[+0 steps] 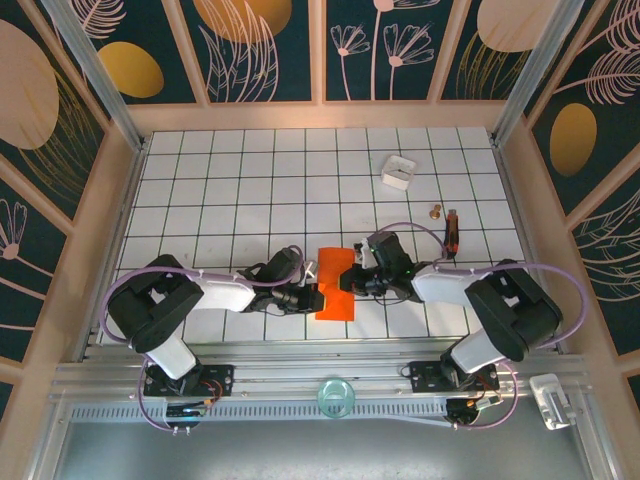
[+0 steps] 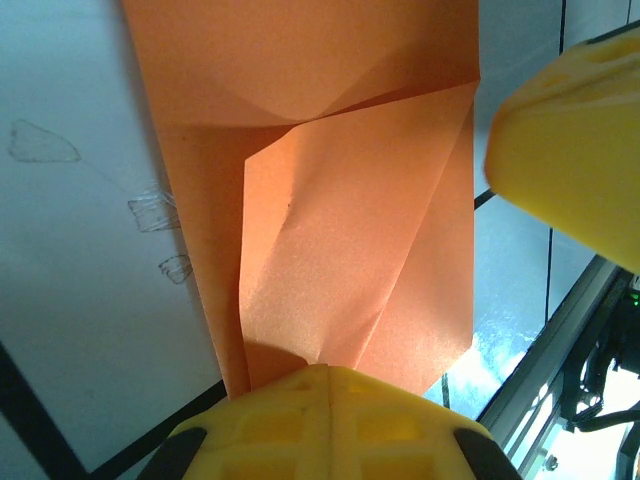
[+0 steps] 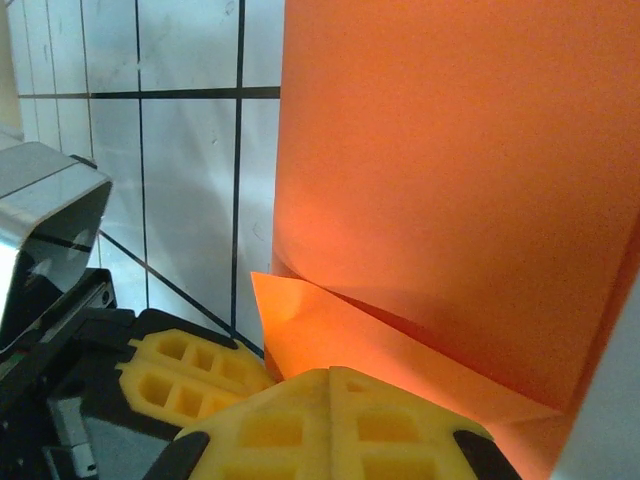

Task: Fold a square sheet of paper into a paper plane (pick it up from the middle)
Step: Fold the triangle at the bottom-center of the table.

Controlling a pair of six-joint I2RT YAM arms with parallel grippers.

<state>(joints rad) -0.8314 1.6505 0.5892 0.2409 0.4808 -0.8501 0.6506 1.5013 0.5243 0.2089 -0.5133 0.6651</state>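
The thin orange-red square sheet of paper lay partly folded near the front middle of the white grid-lined table top, between my two grippers. In the overhead view it looked like a narrow upright strip rather than a full square. In my left wrist view the sheet had a paler flap turned over its middle, with slanting creases meeting near my fingertips. My right wrist view showed a broad smooth panel of it with a small folded corner at the bottom.

My left gripper met the sheet's left edge. Its yellow waffle-patterned fingers were almost closed, tips against the paper. I could not tell whether any paper was pinched between them or only pressed under them. My right gripper came in from the other side at the sheet's right edge. Its jaws were closed with the paper right at the tips, and the grip was just as unclear. Each wrist camera caught the other arm's yellow fingers close by.

Well apart from the sheet, toward the far right of the table, sat a small white box. Nearer than the box were a little brown peg-like piece and a slim red-and-black tool just beside it. A round clear glass lens-like disc sat on the metal rail between my two bases.
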